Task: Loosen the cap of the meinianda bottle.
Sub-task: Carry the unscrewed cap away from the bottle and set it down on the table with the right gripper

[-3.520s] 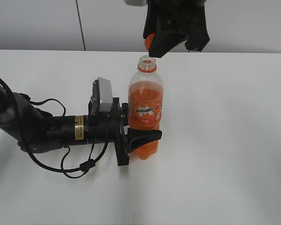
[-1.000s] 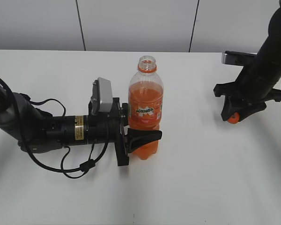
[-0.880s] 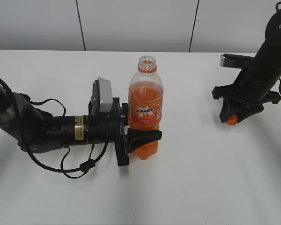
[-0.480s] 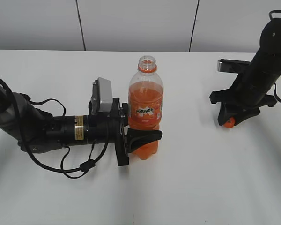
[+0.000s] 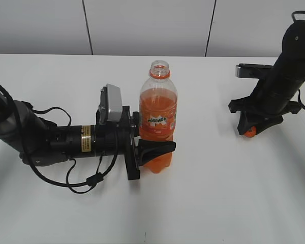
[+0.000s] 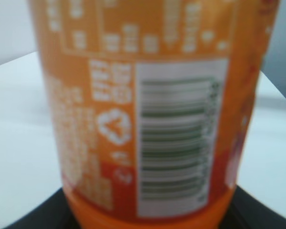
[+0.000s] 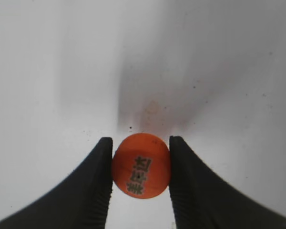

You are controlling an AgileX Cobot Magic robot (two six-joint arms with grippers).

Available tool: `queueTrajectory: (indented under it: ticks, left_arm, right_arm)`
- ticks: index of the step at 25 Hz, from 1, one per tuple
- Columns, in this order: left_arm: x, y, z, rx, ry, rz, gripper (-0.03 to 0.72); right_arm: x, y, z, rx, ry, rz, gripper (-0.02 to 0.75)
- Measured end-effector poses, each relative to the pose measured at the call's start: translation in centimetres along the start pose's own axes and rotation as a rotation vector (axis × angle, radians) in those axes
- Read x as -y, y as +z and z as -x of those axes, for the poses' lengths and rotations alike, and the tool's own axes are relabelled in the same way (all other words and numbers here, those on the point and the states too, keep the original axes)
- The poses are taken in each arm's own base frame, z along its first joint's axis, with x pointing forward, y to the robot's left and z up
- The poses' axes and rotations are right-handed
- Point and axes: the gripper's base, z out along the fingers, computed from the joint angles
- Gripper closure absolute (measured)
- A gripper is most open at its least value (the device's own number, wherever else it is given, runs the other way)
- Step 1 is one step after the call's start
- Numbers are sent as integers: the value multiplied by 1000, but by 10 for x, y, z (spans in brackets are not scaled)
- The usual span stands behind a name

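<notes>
Exterior view: right end effector (image 5: pixel 249 131), gripping the cap (image 5: pixel 250 132), has descended to the table (image 5: pixel 203 203); left end effector (image 5: pixel 151 148) still clamps the meinianda bottle (image 5: pixel 157 119).

The meinianda bottle (image 6: pixel 148 114) fills the left wrist view, blurred; label print unreadable, neck and base cut off.

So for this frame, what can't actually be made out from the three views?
- Whether the cap already rests on the table: the right gripper only partly covers it in the exterior view, and the right wrist view looks straight down.
- Print on the meinianda bottle label: blurred in the left wrist view.
- The left gripper fingers' contact: cut off by the left wrist view's bottom edge.
- The bottle's far side: hidden everywhere.
</notes>
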Motion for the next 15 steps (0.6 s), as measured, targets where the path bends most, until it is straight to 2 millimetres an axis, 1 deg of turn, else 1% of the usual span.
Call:
queueTrajectory:
  ticks: [15]
  left_arm:
    - [0, 0, 0, 0, 0, 0, 316]
  right_arm:
    - [1, 8, -1, -19, 1, -1, 469]
